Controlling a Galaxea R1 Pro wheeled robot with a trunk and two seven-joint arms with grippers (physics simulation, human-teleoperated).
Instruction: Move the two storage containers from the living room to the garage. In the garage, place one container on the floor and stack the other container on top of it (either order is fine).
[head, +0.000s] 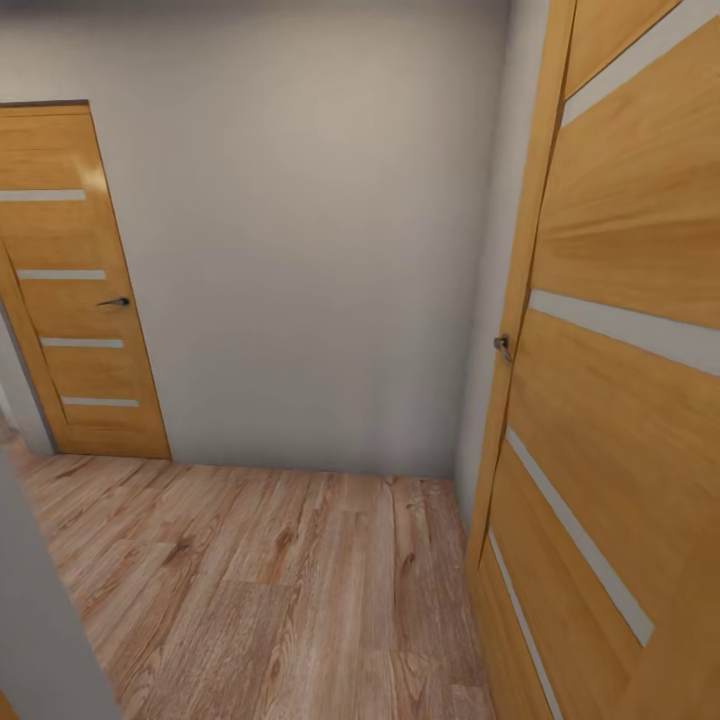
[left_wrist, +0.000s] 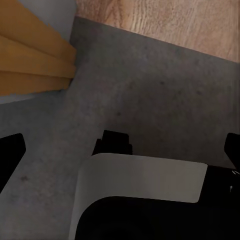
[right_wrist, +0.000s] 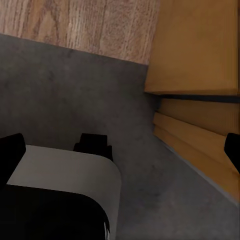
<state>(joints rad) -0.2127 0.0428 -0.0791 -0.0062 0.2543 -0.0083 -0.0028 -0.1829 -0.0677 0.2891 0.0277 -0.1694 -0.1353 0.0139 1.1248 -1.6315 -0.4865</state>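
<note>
Open wooden door (head: 620, 400) stands near right; wood plank floor (head: 270, 580) runs to a far grey wall (head: 300, 230). Both wrist views look down on dark concrete floor (left_wrist: 150, 95). Each gripper's spread: wide open.

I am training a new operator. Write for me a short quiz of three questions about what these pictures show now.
1. True or false: the head view shows two wooden doors.
2. Which floor does the head view show? A) wood planks B) grey concrete C) carpet
3. Fill in: in the left wrist view, grey concrete meets ____ planks.

Key:
1. True: the far door and the near door.
2. A: the wood plank floor.
3. Wood: the grey concrete floor borders them.
</note>
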